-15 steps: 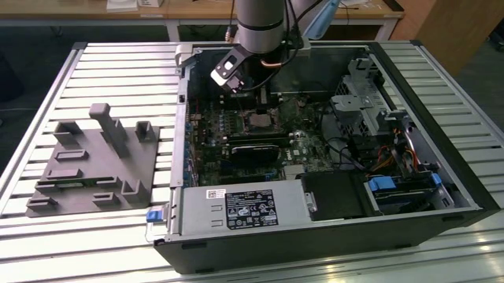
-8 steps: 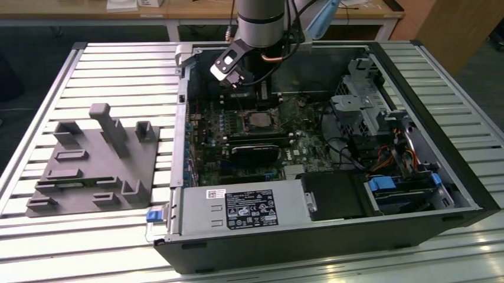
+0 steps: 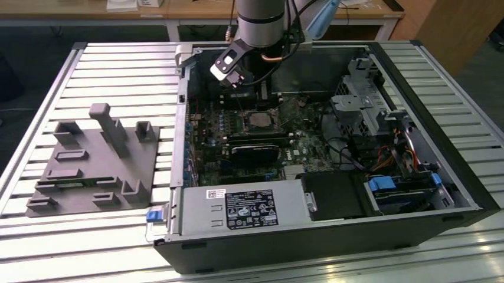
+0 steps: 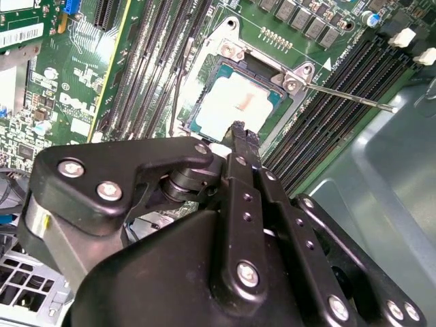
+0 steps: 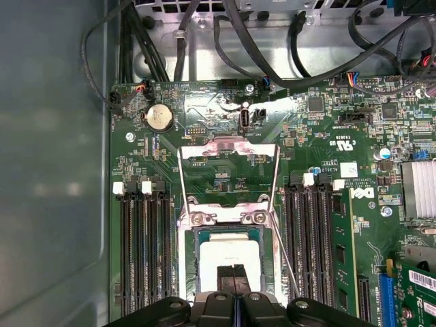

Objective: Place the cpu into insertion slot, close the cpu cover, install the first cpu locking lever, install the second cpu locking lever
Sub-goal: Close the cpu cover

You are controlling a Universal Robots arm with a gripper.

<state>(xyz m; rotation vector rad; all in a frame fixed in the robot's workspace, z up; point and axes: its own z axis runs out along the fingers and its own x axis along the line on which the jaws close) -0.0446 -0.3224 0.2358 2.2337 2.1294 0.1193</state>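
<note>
While one cpu [image 4: 231, 102] sits in the one insertion slot [image 4: 253, 67], the end effector [image 4: 238, 128] hovers closed above it.

Desk [image 3: 118, 65]: slatted silver metal top. In the exterior view you have an open black computer case [image 3: 315, 242] from centre to 3 o'clock, and a grey fixture plate [image 3: 87, 174] at 9 o'clock, apart.

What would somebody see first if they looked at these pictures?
First comes the big open computer case lying on the slatted table, with the robot arm reaching down into it. In the first wrist view, the black tool points at the shiny cpu on the green motherboard.
</note>
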